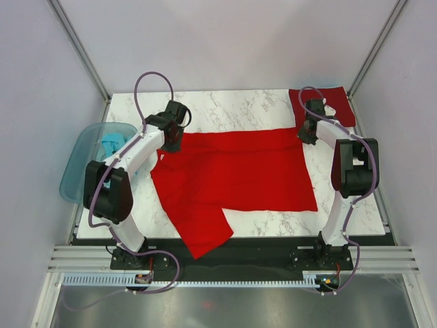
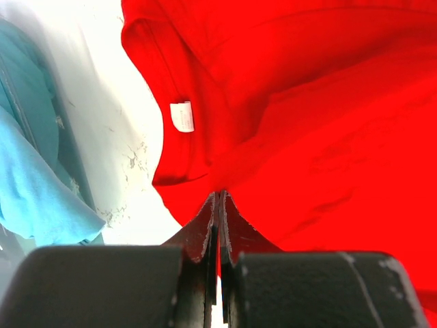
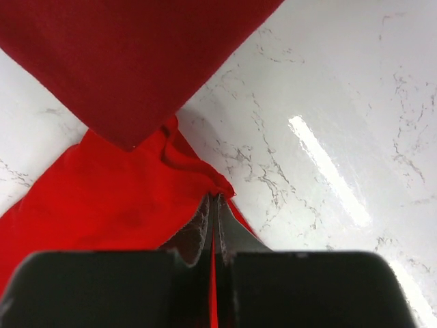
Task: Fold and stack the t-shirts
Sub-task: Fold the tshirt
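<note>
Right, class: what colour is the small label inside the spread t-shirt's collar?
White. The label on the bright red t-shirt shows best from the left wrist view.

I find no words, brand names or numbers that I can read anywhere in my three views. The only label in sight is a small white tag (image 2: 181, 115) sewn inside the collar of the bright red t-shirt (image 2: 307, 137), seen from my left wrist. It looks blank from here, and if there is any print on it, it is too small and blurred for me to make out.
</note>
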You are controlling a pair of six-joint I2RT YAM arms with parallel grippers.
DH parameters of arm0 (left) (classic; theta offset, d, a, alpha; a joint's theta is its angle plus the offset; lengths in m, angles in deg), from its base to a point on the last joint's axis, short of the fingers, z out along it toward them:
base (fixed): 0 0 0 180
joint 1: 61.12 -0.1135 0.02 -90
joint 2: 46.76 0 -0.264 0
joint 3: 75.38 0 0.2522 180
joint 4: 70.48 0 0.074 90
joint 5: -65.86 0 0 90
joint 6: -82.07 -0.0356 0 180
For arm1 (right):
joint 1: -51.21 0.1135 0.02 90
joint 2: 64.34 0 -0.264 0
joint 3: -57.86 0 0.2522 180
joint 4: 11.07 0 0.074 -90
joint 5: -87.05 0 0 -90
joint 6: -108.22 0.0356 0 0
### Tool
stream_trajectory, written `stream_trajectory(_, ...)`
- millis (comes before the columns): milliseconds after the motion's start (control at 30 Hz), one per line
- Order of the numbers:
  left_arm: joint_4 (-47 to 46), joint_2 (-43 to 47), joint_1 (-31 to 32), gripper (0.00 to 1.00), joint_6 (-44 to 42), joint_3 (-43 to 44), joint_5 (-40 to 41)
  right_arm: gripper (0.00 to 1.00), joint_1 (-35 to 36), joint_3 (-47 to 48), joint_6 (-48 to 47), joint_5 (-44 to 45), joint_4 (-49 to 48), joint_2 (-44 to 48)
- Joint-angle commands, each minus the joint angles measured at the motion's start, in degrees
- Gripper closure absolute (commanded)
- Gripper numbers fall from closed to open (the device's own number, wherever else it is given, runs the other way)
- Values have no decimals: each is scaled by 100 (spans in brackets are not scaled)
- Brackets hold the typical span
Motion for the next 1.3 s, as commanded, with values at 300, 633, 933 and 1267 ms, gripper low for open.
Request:
stream_trajectory(300, 243, 45, -89, 98, -439, 487, 625, 100, 32, 305, 172, -560, 551, 160)
stream_trajectory(633, 296, 221, -89, 98, -615, 216, 547, 100, 41, -11, 207, -701, 535, 363)
stream_trajectory(933, 287, 63, -89, 98, -624, -216, 1134, 100, 41, -266, 102, -648, 429, 389)
stream_trajectory(1267, 296, -332, -107, 98, -1028, 1067, 1636, 100, 6, 76, -48, -780, 464, 582)
